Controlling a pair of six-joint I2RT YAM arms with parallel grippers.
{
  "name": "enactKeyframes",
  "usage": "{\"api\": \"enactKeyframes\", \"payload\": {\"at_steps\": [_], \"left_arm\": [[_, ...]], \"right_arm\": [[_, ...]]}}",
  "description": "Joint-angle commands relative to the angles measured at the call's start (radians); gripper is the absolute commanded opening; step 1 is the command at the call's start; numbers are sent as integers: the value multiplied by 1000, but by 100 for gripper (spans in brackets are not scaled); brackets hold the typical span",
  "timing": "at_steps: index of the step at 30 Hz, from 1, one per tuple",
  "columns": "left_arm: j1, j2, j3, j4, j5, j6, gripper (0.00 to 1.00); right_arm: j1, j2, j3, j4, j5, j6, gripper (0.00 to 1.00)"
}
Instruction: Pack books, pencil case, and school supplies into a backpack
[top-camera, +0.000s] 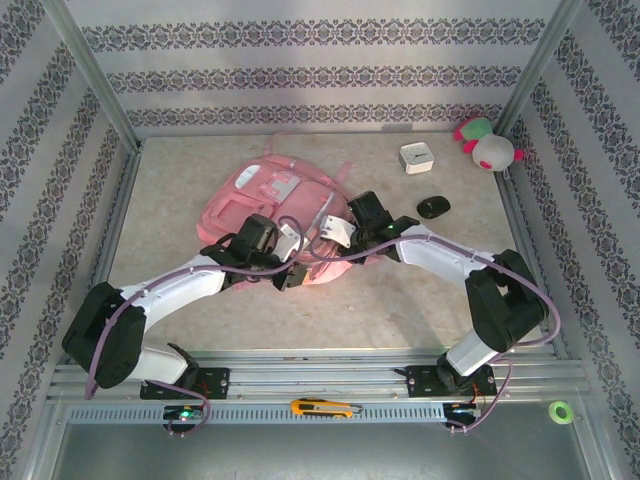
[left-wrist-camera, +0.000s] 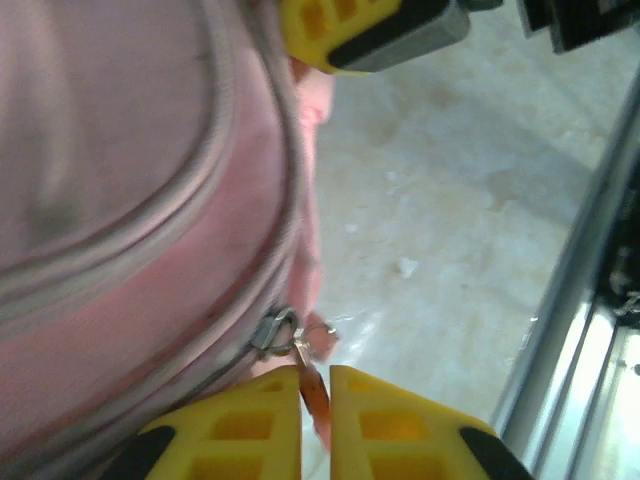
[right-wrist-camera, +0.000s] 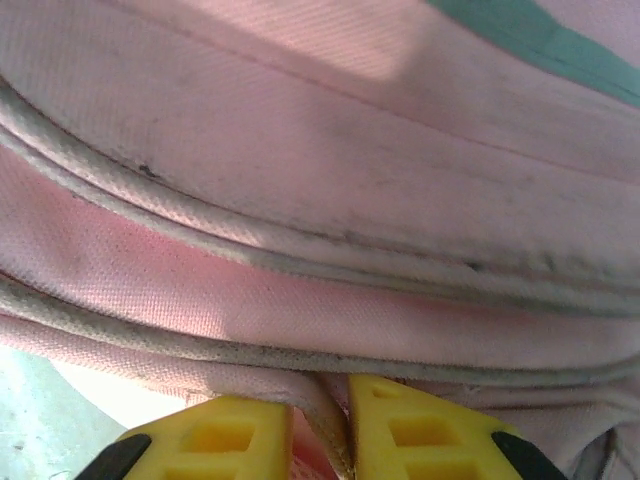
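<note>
Backpack (top-camera: 262, 195): lying flat on the tabletop (top-camera: 180, 170), rear of centre, white patches facing up; both wrists are covering its near edge in the top view
Left gripper (left-wrist-camera: 315, 392): fingers are almost together, pinching the zip pull (left-wrist-camera: 307, 372) just below the metal slider (left-wrist-camera: 275, 330); the pull's lower end is running out of frame
Right gripper (right-wrist-camera: 320, 420): fingers are squeezing a narrow ridge of the backpack's pink fabric and grey piping, with only a sliver of gap between them
Hard to make out: from above, the fingertips of both grippers are sitting under wrists and purple cables; the pink cloth is blurring at close range in the left wrist view
Cut off: a yellow finger (left-wrist-camera: 365, 25) is poking in at the top edge of the left wrist view; cannot tell whose
Beyond the backpack: white box (top-camera: 416, 158), black mouse-like object (top-camera: 433, 207) and plush toy (top-camera: 487, 145) are sitting rear right, well apart from it
</note>
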Motion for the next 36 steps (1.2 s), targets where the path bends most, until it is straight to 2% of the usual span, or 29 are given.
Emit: {"api": "enactKeyframes", "payload": {"at_steps": [1, 3, 6, 10, 12, 15, 19, 23, 25, 30, 32, 33, 35, 36], "left_arm": [[-40, -24, 51, 81, 65, 25, 34], [-37, -67, 76, -4, 9, 118, 49], [-21, -142, 120, -133, -90, 295, 62], [11, -223, 137, -203, -182, 604, 69], [15, -215, 148, -234, -236, 776, 70], [15, -161, 162, -261, -316, 964, 72], [15, -86, 136, -182, -354, 1057, 82], [15, -31, 77, 38, -381, 1017, 88], [15, -8, 46, 153, -389, 991, 87], [15, 53, 42, 248, -381, 960, 80], [15, 78, 40, 274, -391, 958, 67], [15, 88, 37, 283, -398, 954, 55], [15, 78, 27, 314, -399, 911, 42], [16, 61, 12, 338, -392, 878, 31]], "right_arm": [[7, -131, -27, 118, -84, 97, 25], [5, -203, -68, 105, -65, 152, 33], [3, -318, -134, 76, -59, 235, 41], [10, -471, -235, 103, -113, 401, 45], [26, -531, -279, 140, -145, 487, 46], [68, -575, -322, 186, -140, 604, 46], [138, -572, -373, 226, -113, 651, 46], [171, -541, -416, 279, -102, 678, 46], [173, -526, -426, 313, -110, 701, 46], [174, -502, -446, 387, -112, 729, 46], [174, -488, -446, 397, -116, 740, 45], [174, -483, -445, 403, -119, 747, 45], [175, -472, -446, 410, -125, 770, 45], [175, -469, -446, 411, -126, 787, 45]]}}
